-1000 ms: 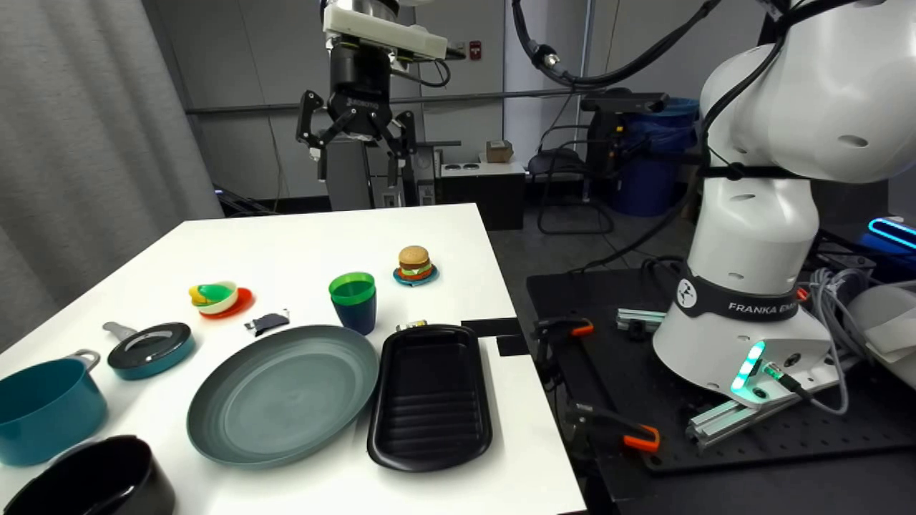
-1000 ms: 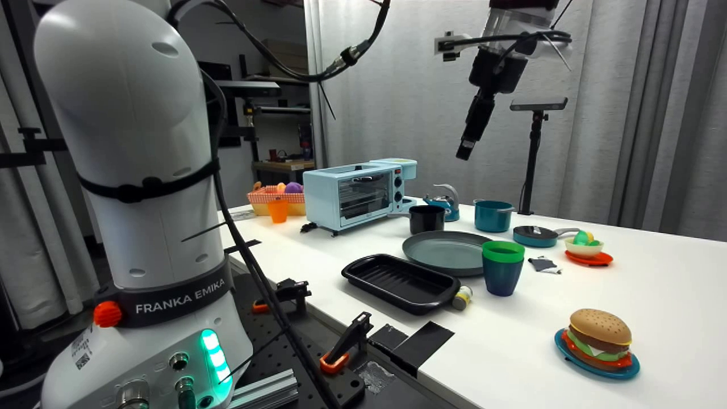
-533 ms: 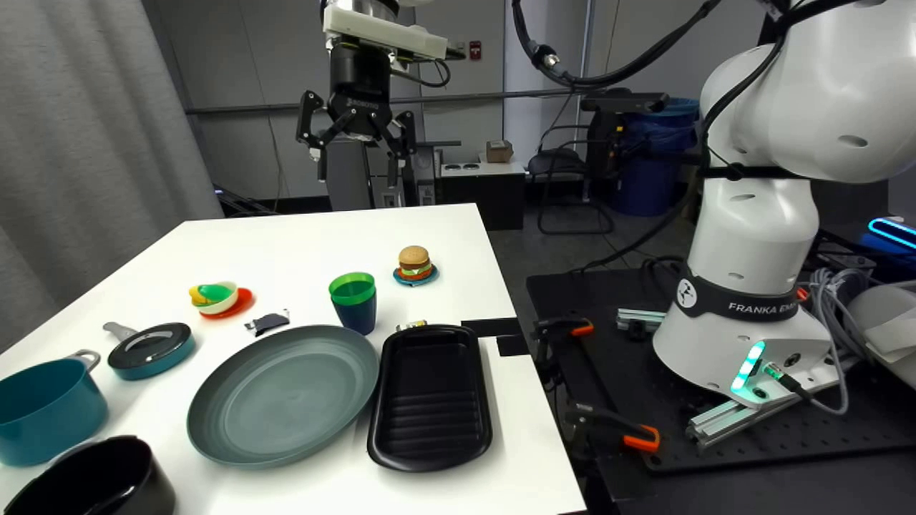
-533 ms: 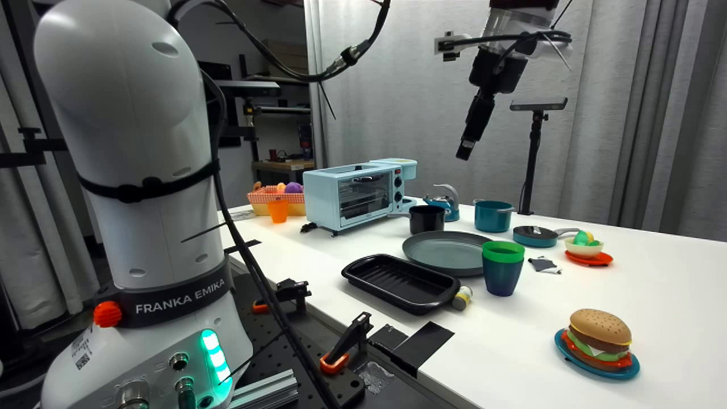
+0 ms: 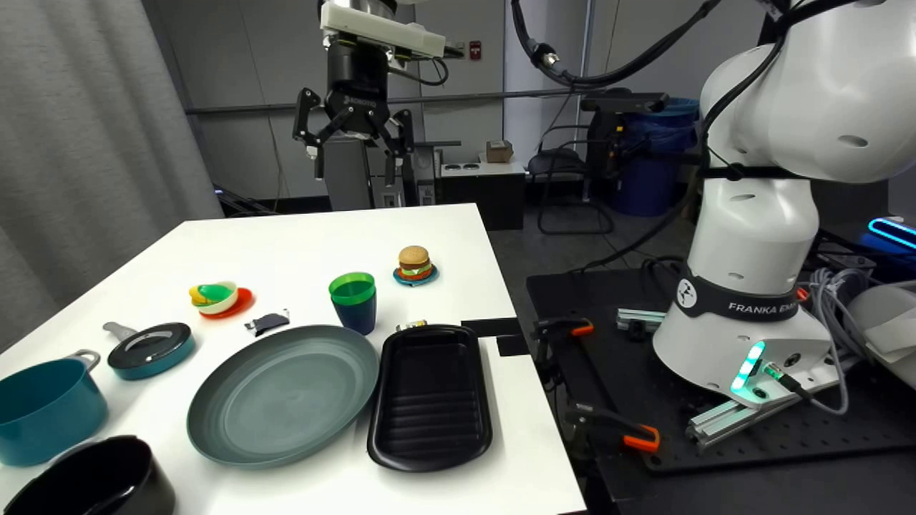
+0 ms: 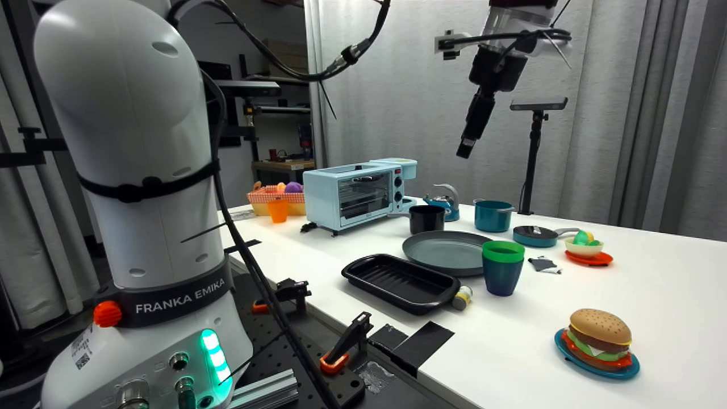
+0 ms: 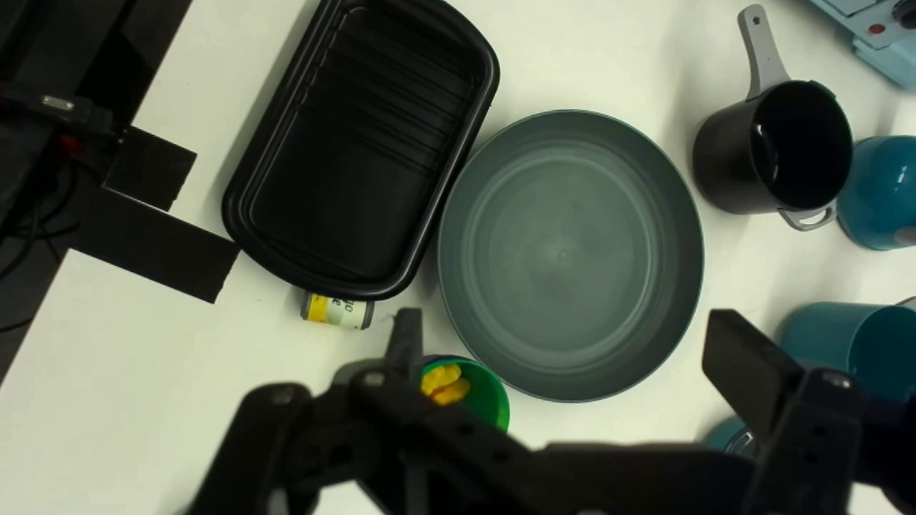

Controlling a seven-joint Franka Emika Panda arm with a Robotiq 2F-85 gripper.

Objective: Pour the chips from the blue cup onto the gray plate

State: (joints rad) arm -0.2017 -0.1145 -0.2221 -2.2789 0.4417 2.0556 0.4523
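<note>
A green cup nested in a dark blue cup stands upright on the table in both exterior views (image 5: 354, 306) (image 6: 503, 271). In the wrist view, the green cup (image 7: 492, 397) is partly hidden behind a finger, and yellow chips (image 7: 445, 386) lie inside it. The large gray plate (image 5: 286, 400) lies flat beside the cup and holds nothing; it also shows in the wrist view (image 7: 565, 243). My gripper (image 5: 355, 172) is open and empty, high above the table; it also shows in the wrist view (image 7: 564, 320). Its fingers point down.
A black tray (image 5: 429, 397) lies against the plate, with a small can (image 7: 338, 311) at its end. A toy burger (image 5: 414, 263), a small bowl (image 5: 216, 297), a lidded pan (image 5: 152, 350), a teal pot (image 5: 50, 411) and a black pot (image 7: 773, 150) stand around. A toaster oven (image 6: 358, 196) stands farther off.
The gripper has shifted very slightly to the left and up in an exterior view between half a second ago and now. The cup, plate and other objects have not moved.
</note>
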